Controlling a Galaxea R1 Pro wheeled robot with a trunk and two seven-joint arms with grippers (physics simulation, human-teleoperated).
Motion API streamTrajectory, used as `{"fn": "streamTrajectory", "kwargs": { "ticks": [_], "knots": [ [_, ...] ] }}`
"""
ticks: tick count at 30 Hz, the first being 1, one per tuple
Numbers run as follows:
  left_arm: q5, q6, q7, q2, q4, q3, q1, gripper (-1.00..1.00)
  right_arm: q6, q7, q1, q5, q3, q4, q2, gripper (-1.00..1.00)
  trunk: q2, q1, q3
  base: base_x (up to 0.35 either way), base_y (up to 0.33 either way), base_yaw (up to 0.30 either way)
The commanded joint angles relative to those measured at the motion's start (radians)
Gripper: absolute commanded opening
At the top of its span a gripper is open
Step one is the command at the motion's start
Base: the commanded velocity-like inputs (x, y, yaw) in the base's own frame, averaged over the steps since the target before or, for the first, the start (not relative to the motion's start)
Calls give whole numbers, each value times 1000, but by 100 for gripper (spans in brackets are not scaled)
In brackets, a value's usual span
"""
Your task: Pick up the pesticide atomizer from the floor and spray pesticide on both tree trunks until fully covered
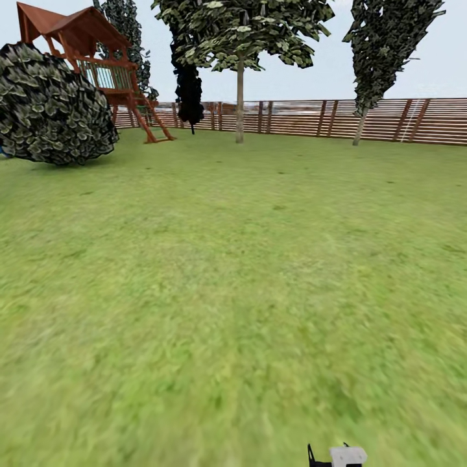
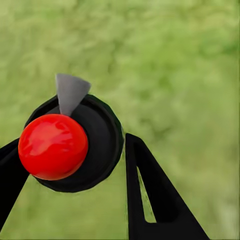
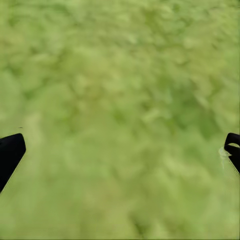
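The left gripper (image 2: 75, 155) had its black fingers clamped on the black atomizer with a red round cap (image 2: 52, 146), so the pickup looked done. The right gripper's (image 3: 120, 150) fingers stood wide apart over green grass lawn (image 1: 233, 272). The tall tree's pale straight trunk (image 1: 239, 104) stood well apart by the brown slat fence (image 1: 389, 120), so spraying both trunks seemingly remained.

No readable text or labels.
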Motion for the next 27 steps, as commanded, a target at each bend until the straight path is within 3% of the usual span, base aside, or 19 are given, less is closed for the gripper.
{"fn": "streamTrajectory", "kwargs": {
  "ticks": [1, 27],
  "knots": [
    [-10, -4, 2, 0, 1, 7, -1, -100, 0, -10, -1, 5, 8, 0, 0, 100, 0, 0, -1, 339, 0, 0],
    [-10, -5, 2, 0, 1, 7, -1, -100, 0, -10, -1, 4, 8, 1, 0, 100, 0, 0, -1, 339, 0, 0]
  ]
}}
